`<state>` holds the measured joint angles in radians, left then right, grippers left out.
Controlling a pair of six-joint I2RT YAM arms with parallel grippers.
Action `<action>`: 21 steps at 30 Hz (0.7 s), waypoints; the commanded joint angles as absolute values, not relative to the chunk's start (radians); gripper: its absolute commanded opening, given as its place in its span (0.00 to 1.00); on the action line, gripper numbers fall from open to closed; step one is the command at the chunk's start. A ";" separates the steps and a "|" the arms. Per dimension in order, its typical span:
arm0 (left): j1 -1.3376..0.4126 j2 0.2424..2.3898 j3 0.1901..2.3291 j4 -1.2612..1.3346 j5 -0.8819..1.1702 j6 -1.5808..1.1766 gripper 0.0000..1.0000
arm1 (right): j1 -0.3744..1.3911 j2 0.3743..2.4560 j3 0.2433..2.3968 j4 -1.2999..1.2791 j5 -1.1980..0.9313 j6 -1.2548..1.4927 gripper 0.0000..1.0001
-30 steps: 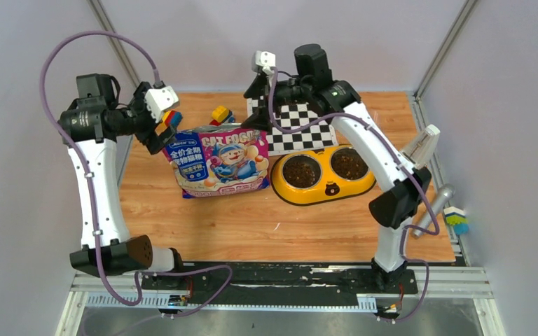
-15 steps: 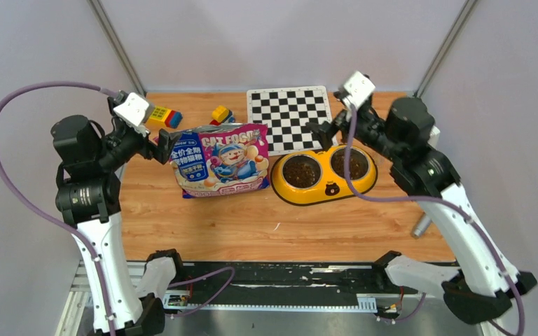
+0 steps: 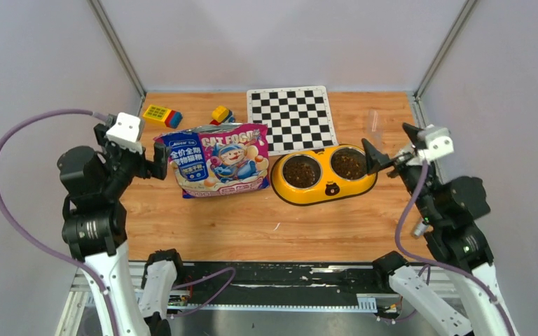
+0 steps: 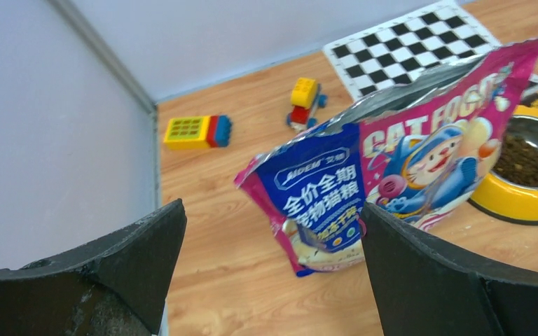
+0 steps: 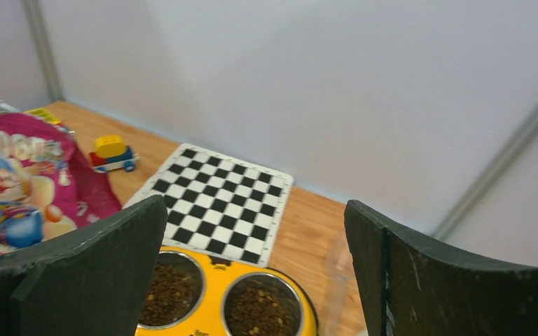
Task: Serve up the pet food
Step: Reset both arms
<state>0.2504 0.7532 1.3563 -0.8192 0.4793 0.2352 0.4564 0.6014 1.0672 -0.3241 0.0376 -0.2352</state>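
The pink-and-blue "CAT FOOD" bag stands upright at the table's middle, its top torn open. Dark brown pet food fills both steel cups of the yellow double bowl to the right of the bag, and the same pet food shows below my right wrist. My left gripper hovers left of the bag, open and empty, and does not touch it. Raised to the right of the bowl, my right gripper is also open with nothing between its fingers.
A checkerboard mat lies behind the bowl. Toy blocks and a small toy sit at the back left. A clear plastic piece stands right of the mat. A metal cylinder lies behind my right arm.
Both arms have swung back toward the near edge. The left has moved away from the bag's top corner, the right from over the checkerboard to beside the bowl. Both grippers stayed open.
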 commanded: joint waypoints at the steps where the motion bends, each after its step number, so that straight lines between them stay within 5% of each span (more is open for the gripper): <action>1: 0.260 0.669 1.327 -0.881 0.231 0.188 1.00 | 0.386 0.431 0.967 -0.296 0.236 -0.253 1.00; 9: 0.258 0.597 1.013 -0.794 0.126 0.185 1.00 | 0.281 0.208 0.721 -0.350 0.239 -0.193 1.00; 21: 0.251 0.607 0.995 -0.784 0.149 0.185 1.00 | 0.281 0.214 0.616 -0.249 0.336 -0.206 0.99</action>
